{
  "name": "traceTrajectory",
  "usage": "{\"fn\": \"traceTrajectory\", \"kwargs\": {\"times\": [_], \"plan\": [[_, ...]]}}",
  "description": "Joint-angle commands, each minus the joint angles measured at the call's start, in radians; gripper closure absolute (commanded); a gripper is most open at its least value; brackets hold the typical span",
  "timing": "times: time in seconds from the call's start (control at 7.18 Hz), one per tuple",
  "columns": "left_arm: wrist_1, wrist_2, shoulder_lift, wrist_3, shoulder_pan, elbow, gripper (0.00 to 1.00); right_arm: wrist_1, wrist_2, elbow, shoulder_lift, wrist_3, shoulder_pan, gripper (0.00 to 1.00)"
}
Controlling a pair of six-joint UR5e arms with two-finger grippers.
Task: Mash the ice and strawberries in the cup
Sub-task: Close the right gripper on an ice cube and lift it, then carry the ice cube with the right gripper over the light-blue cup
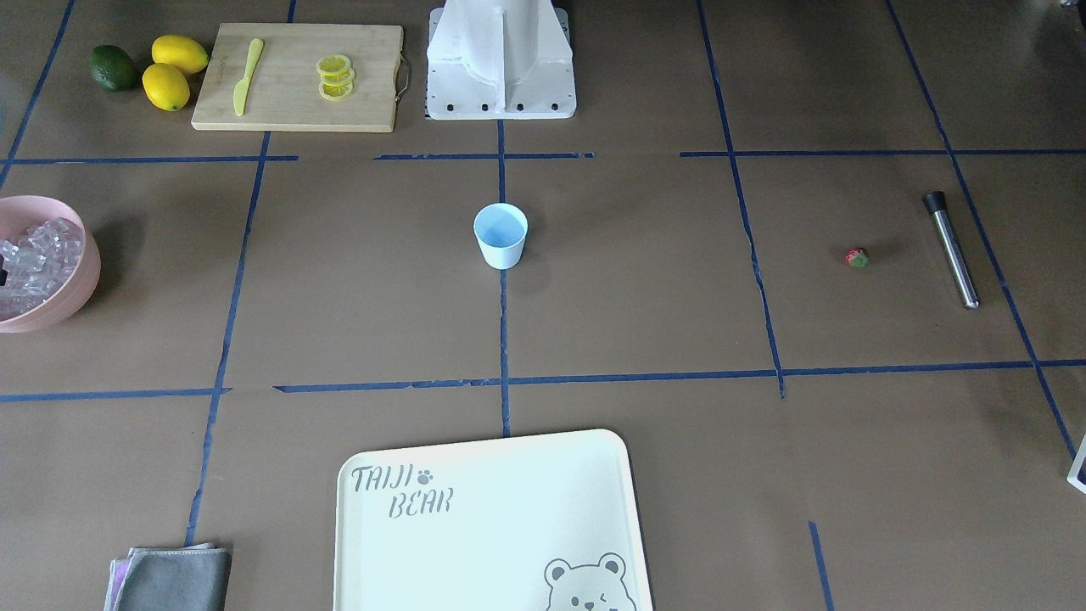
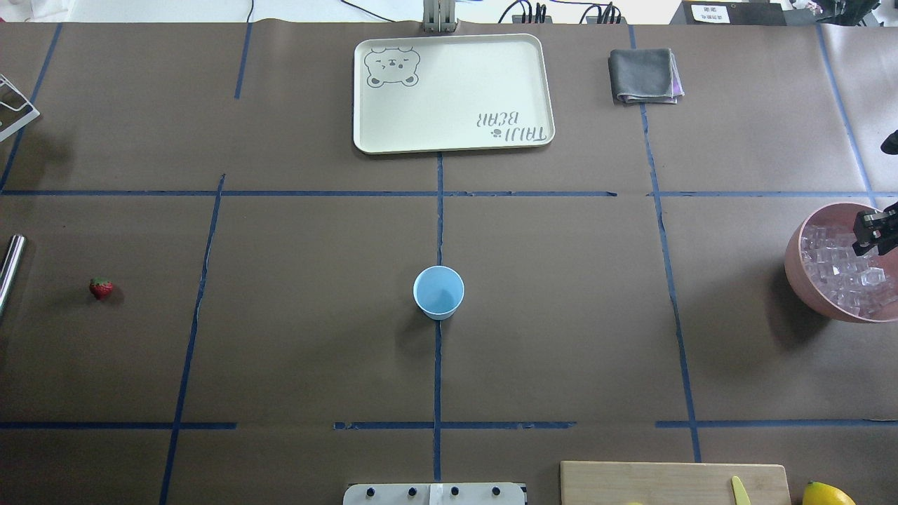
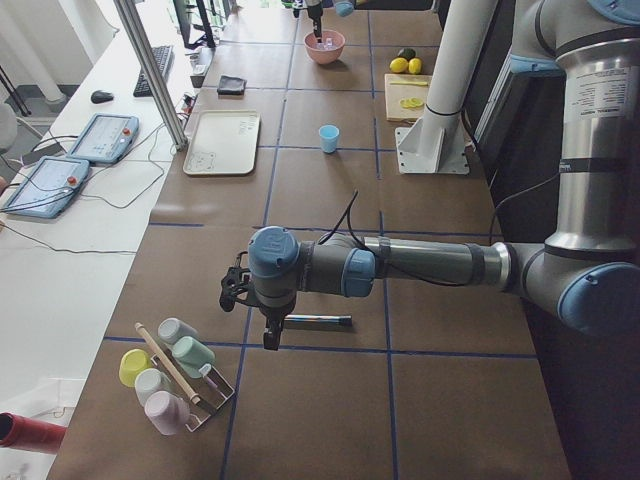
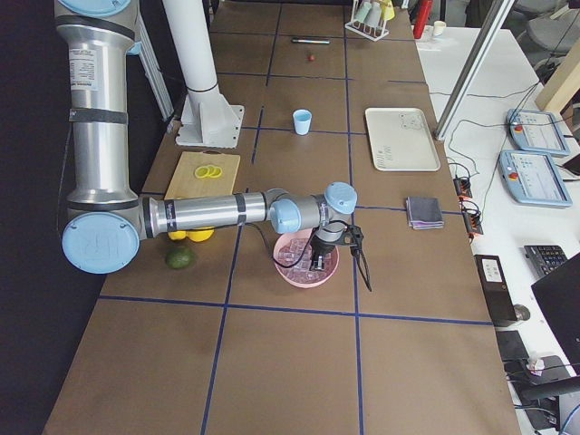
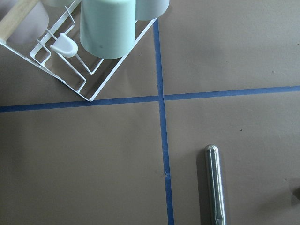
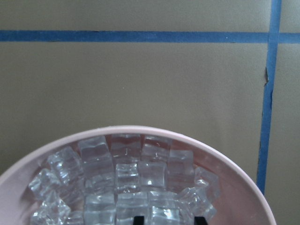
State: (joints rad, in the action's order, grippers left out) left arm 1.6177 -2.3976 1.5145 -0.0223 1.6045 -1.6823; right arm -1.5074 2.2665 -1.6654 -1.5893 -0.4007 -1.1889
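The light-blue cup (image 2: pixel 438 292) stands upright and empty at the table's middle, also in the front view (image 1: pixel 501 236). The strawberry (image 2: pixel 101 288) lies alone far to the left, near the steel muddler (image 1: pixel 952 250). Clear ice cubes (image 6: pixel 126 183) fill the pink bowl (image 2: pixel 800 270) at the far right. My right gripper (image 6: pixel 168 220) is open, low over the ice, its fingertips either side of one cube; it also shows in the overhead view (image 2: pixel 870 235). My left gripper (image 3: pixel 268 335) hangs above the muddler (image 5: pixel 214 185); I cannot tell if it is open or shut.
A cream bear tray (image 2: pixel 449 140) and a grey cloth (image 2: pixel 644 76) lie at the far side. A cutting board (image 1: pixel 297 119) with lemon slices and a yellow knife, two lemons (image 1: pixel 165 86) and an avocado (image 1: pixel 114 68) sit near the robot base. A wire rack with cups (image 5: pixel 101 28) stands beyond the muddler.
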Motion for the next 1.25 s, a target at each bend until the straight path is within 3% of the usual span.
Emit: {"fn": "traceTrajectory", "kwargs": {"times": [0.0,0.28,0.56,0.84,1.11], "plan": [[0.001,-0.003,0.001,0.004,0.0,-0.002,0.0,0.001,-0.001,-0.02,0.0,-0.004,-0.003,1.0],[-0.001,-0.006,0.003,0.005,0.0,-0.004,0.0,-0.014,0.013,-0.153,-0.012,0.003,-0.149,1.0],[-0.001,-0.008,0.003,0.005,0.0,-0.005,0.0,-0.016,-0.016,-0.244,0.021,-0.007,-0.167,1.0],[-0.001,-0.008,0.003,0.005,0.0,-0.005,0.0,-0.173,-0.068,-0.251,0.214,-0.013,-0.086,1.0],[-0.001,-0.009,-0.003,0.005,0.0,-0.007,0.0,-0.427,-0.168,-0.249,0.471,-0.132,0.071,1.0]]}}
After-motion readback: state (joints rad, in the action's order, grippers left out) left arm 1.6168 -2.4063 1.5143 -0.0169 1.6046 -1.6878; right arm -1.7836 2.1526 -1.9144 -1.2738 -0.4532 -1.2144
